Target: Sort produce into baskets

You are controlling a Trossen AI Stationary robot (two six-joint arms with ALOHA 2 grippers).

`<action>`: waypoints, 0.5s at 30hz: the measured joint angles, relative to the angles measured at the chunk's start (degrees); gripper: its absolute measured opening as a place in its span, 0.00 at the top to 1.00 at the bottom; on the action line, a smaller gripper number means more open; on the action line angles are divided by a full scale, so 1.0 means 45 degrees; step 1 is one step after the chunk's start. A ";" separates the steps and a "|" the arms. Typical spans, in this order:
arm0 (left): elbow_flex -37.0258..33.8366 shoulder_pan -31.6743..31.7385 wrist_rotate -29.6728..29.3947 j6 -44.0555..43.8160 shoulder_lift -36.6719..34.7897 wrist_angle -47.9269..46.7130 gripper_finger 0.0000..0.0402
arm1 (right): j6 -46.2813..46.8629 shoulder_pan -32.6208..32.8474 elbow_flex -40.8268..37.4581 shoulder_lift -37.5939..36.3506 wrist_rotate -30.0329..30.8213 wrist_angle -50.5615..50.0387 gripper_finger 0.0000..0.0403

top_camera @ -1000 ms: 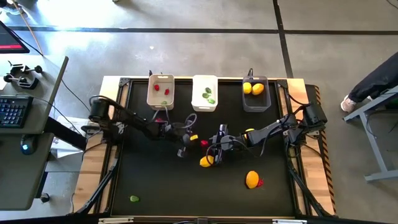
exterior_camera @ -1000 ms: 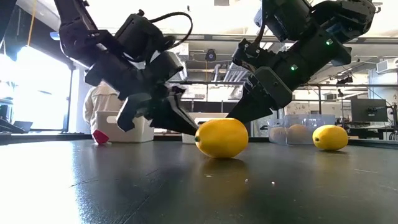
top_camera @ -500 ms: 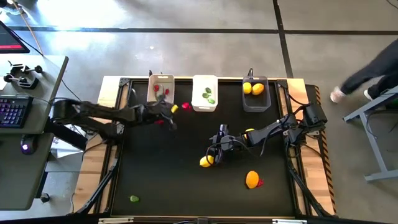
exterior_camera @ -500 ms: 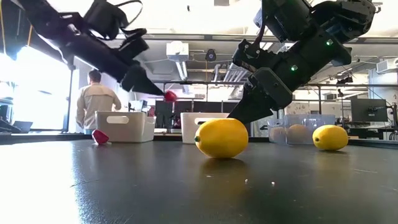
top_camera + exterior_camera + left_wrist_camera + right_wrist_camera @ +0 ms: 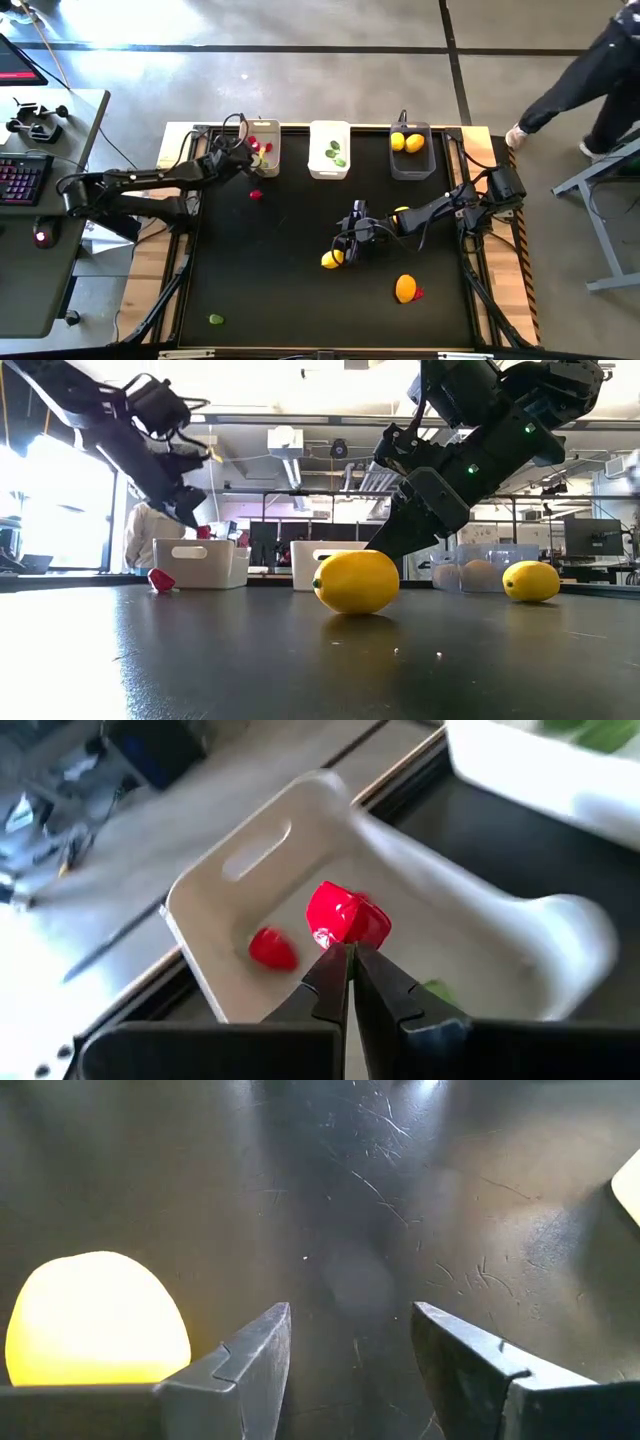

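Across the black tabletop, the left gripper, fingers pressed together on a small red toy piece, hangs over the far-left beige plastic bin, while the right gripper, fingers spread, sits mid-table just beside a yellow lemon-like fruit.

Three small rectangular baskets stand in a row at the table's far edge: the beige basket on the left holds red pieces, the white basket in the middle holds green pieces, the dark grey basket on the right holds two yellow lemons. On the table lie a red piece near the beige basket, a yellow lemon mid-table, an orange fruit touching a small red piece, and a green piece at the near left
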 joint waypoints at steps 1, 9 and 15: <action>0.0000 0.0257 0.0214 -0.0009 0.0072 -0.0054 1.00 | 0.0004 0.0000 0.0000 0.0000 0.0000 0.0000 0.50; 0.0000 0.1476 0.1577 0.0343 0.0548 0.0186 0.96 | 0.0041 -0.0005 0.0000 0.0000 0.0000 0.0000 0.50; 0.0000 0.1532 0.1821 0.0438 0.0544 0.0160 0.85 | 0.0042 -0.0005 0.0000 0.0000 0.0005 -0.0001 0.50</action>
